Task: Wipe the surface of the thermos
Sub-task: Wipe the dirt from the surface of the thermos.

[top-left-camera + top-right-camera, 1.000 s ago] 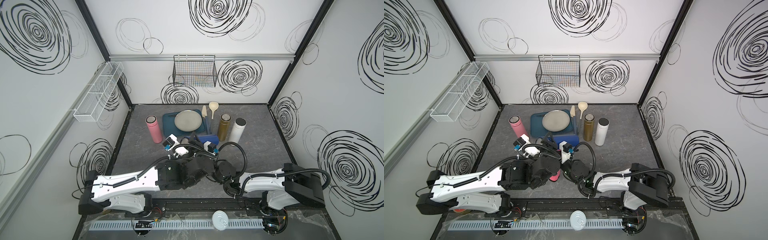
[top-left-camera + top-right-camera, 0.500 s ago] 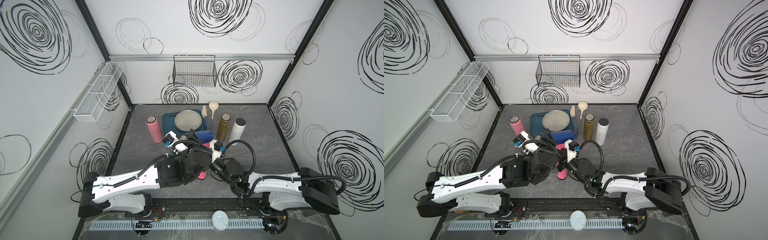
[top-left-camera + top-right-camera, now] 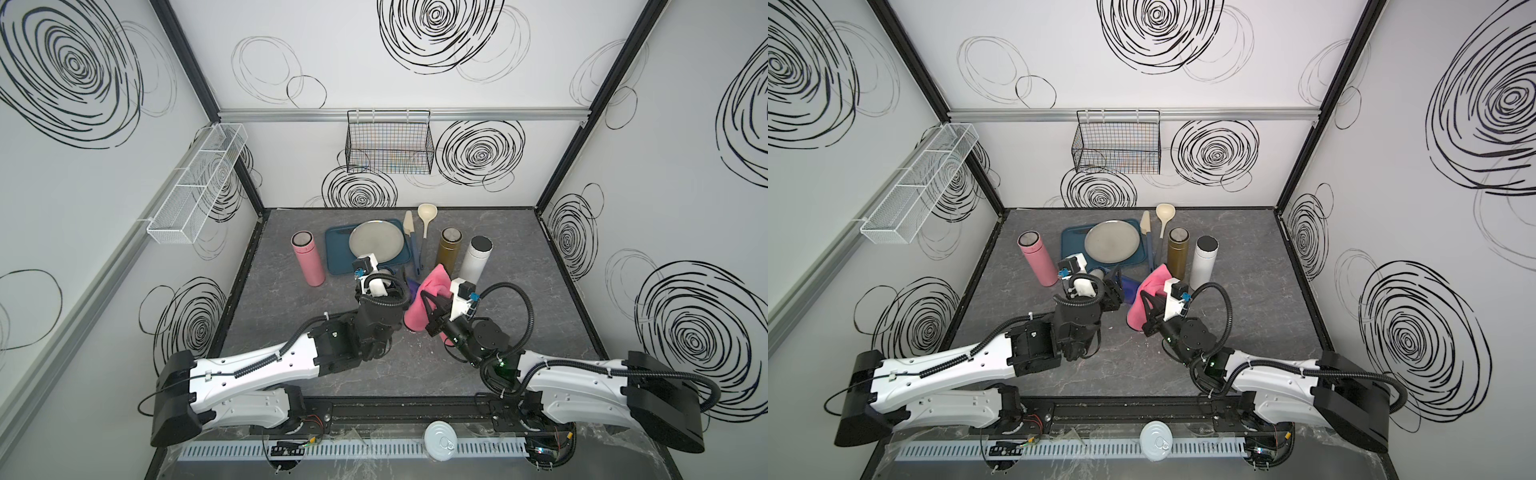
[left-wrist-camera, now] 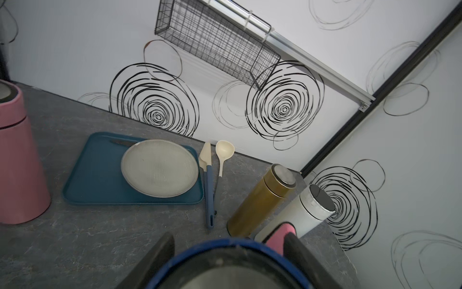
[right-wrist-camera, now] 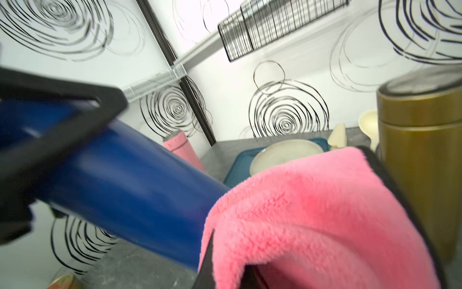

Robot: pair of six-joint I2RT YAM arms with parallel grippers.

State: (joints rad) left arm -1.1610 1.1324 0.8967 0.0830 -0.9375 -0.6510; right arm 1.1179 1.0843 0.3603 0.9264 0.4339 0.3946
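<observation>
A dark blue thermos [image 5: 125, 175] hangs tilted above the table's middle, with my left gripper [image 4: 227, 244] shut on its body just below the closed lid [image 4: 225, 250]. In both top views only a sliver of the thermos [image 3: 1129, 286] shows beside the left gripper [image 3: 1113, 286]. My right gripper [image 5: 300, 225] is shut on a fluffy pink cloth [image 5: 312, 212], which drapes over its fingers and presses against the thermos's side. From above, the cloth [image 3: 428, 303] sits just right of the left gripper [image 3: 395, 286], with the right gripper [image 3: 434, 309] under it.
Behind stand a pink thermos [image 3: 307, 262], a gold thermos [image 3: 449, 253] and a white thermos [image 3: 476, 262]. A blue tray [image 3: 338, 257] carries a metal plate [image 3: 376, 239]; a spatula [image 3: 411, 237] and ladle [image 3: 426, 218] lie beside it. A wire basket [image 3: 388, 145] hangs on the back wall.
The right gripper has carried the pink cloth to the right along the thermos's side. The left arm has shifted slightly while keeping hold of the thermos.
</observation>
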